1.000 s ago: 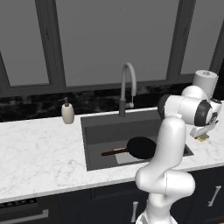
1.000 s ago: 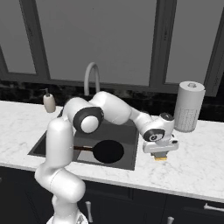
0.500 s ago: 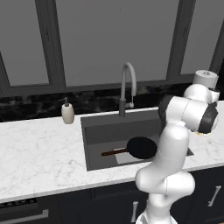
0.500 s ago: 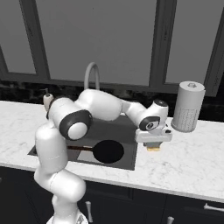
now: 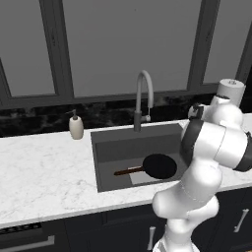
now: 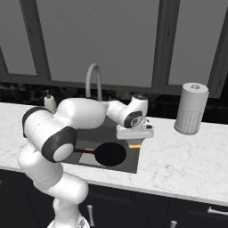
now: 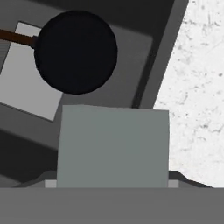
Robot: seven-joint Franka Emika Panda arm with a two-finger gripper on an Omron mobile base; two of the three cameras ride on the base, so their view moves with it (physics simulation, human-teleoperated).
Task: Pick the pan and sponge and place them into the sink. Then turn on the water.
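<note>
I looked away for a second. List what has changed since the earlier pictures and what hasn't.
The hand, gripping the sponge, swung from over the counter beside the paper towel roll leftward to the sink's right edge. Unchanged: the grip on the sponge, the pan in the sink, the faucet with no water showing.

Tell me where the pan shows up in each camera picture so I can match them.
Left base view: the pan lies low in the sink, right of centre, handle pointing left.
Right base view: the pan lies on the sink floor, just below and left of the hand.
Hand view: the pan sits upper left, handle running off the left edge.
Shared landmark: the lighter patch under the pan.
</note>
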